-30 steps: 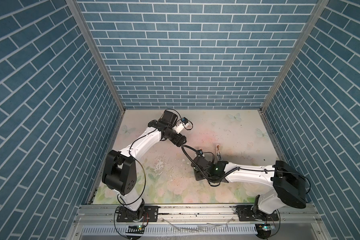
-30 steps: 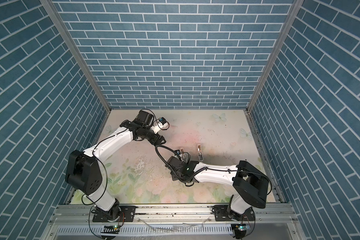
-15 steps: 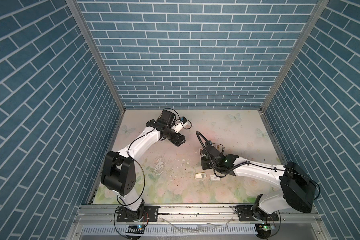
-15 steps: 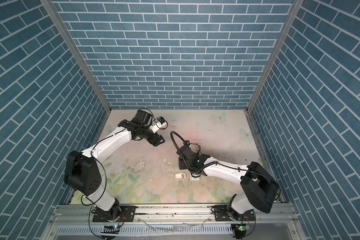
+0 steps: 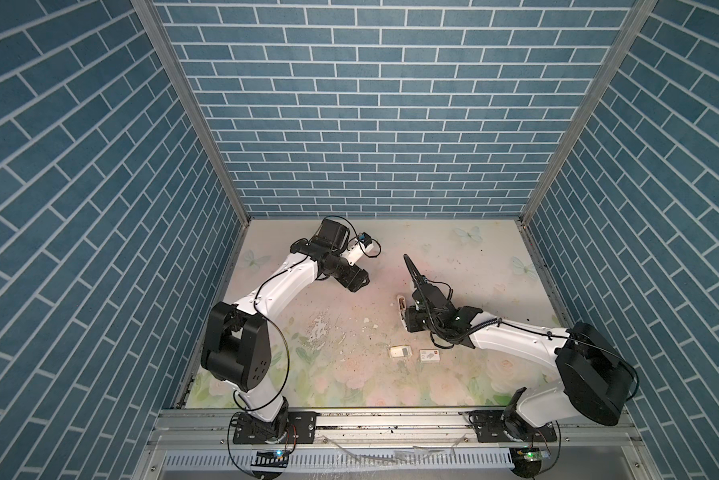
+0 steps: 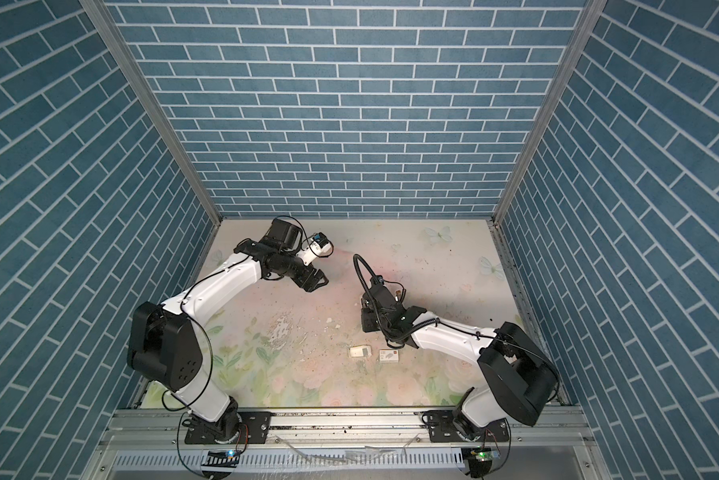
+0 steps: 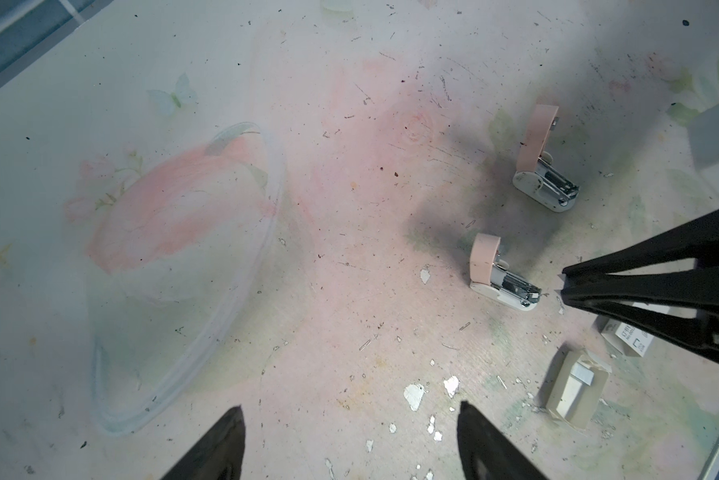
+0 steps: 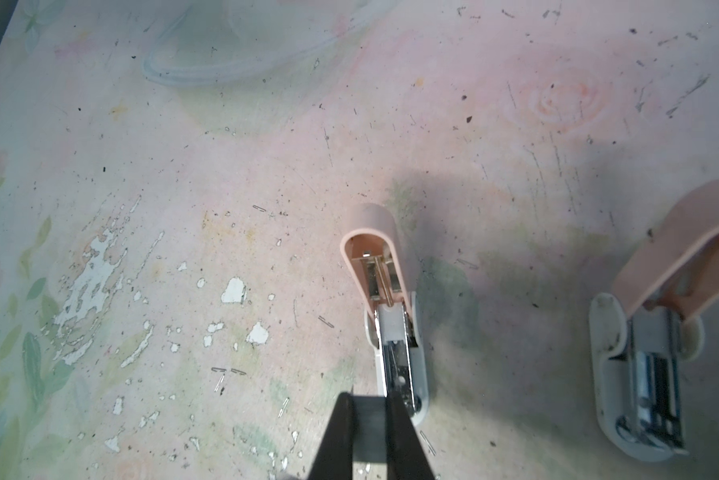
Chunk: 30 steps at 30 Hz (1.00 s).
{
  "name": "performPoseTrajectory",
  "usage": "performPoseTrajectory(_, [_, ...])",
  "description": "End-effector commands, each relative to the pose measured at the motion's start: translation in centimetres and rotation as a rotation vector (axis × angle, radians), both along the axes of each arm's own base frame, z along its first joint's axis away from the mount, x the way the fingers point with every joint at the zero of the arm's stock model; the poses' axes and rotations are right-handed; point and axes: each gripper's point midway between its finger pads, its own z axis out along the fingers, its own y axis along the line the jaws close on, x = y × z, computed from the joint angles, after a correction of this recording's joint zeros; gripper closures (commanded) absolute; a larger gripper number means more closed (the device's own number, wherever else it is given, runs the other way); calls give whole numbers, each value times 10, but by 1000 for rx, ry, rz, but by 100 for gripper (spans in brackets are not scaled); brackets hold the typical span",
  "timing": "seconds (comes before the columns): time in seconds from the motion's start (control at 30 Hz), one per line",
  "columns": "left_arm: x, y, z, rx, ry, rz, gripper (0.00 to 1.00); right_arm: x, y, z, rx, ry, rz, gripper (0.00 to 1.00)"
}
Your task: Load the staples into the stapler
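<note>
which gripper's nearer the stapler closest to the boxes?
Right. The right gripper sits at the front end of that stapler; the left gripper hangs well apart, farther left and back.

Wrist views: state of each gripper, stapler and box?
Left gripper: open, empty.
Right gripper: shut.
Peach-lidded white plastic stapler at that gripper's tips: lid raised, magazine exposed.
Second peach-lidded stapler: lid raised.
Beige cardboard box: open.
Small white printed cardboard box: closed.
</note>
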Motion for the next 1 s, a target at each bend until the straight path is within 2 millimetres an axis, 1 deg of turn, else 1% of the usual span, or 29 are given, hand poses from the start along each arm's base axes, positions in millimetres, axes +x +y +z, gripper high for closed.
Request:
performPoseTrajectory(0.0, [-3,3,8,-16,-9,-10,19,3,1,-4,-18,-29,38,92])
performPoseTrajectory(0.2, [-6,2,6,-29,0,-15,19,7,0,-13,-39,-21,41,92])
performPoseTrajectory(0.4, [-7,1,7,-37,4,-20,19,8,3,-23,-42,-10,46,92])
performPoseTrajectory(0.63, [-7,1,4,-39,10,-20,19,10,1,-30,-60,-6,42,92])
performPoseTrajectory(0.97, [-7,1,1,-40,18,-19,19,12,0,-36,-77,-5,38,92])
